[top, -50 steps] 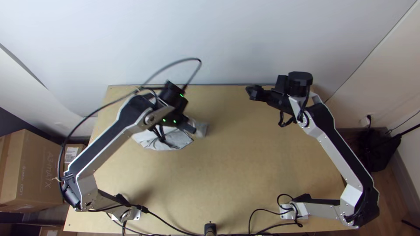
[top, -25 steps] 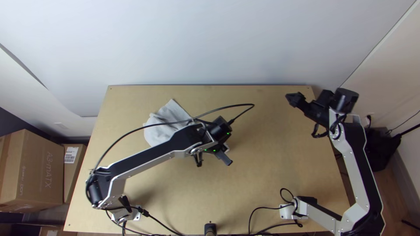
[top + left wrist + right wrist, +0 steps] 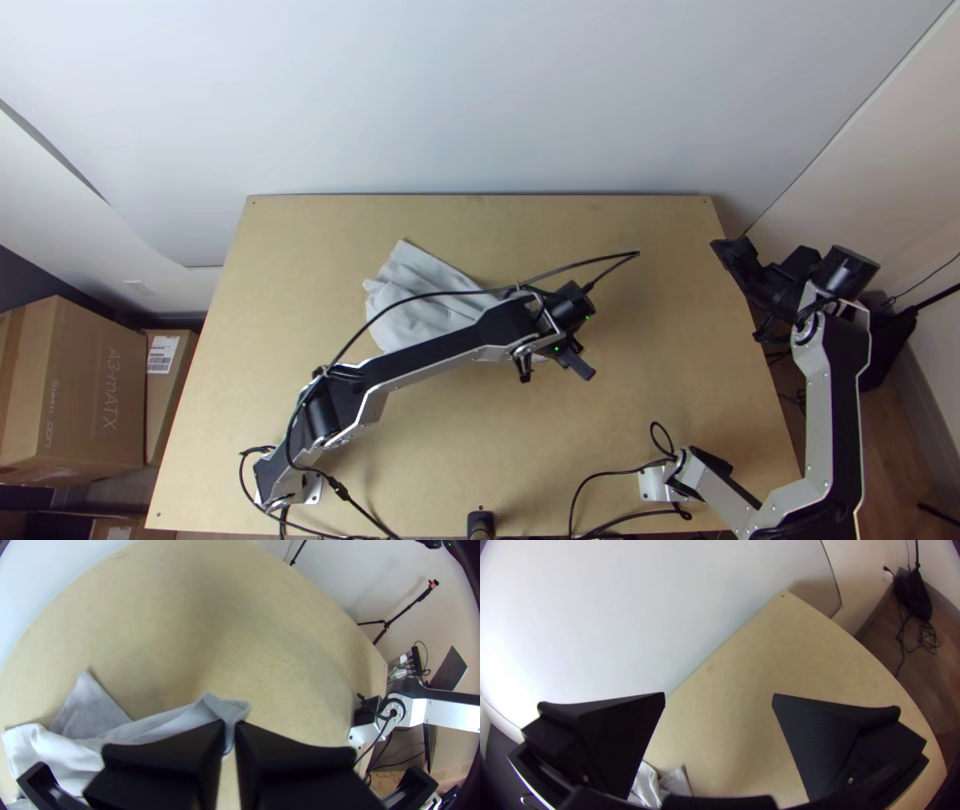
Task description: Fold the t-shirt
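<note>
"Left gripper [image 3: 553, 352], one: fingertips brought together on a narrow end of the t-shirt [image 3: 425, 312], right of the table's middle."
"Which part of the garment is that?"
"Sleeve or hem, I cannot tell. Entered as a pinched end."
"And the t-shirt itself?"
"One, pale grey, bunched and creased. It lies on the table [image 3: 640, 400] a little left of the middle, nearer the far edge than the near one. A smoother corner points toward the far edge, and the left arm [image 3: 430, 358] crosses above the near side."
"Anything between the bunch and the fingers?"
"A loose strip of the same cloth. Beside it, a flat grey flap with a pointed corner."
"Next, the right gripper [image 3: 728, 252]?"
"One, fingers spread wide apart, nothing between them. Located at the table's right edge, near the far right corner, well apart from the cloth."
"Remaining stock?"
"Cardboard boxes [image 3: 75, 385], beyond the left edge. Black cables [image 3: 600, 480], loose, along the near edge."
</note>
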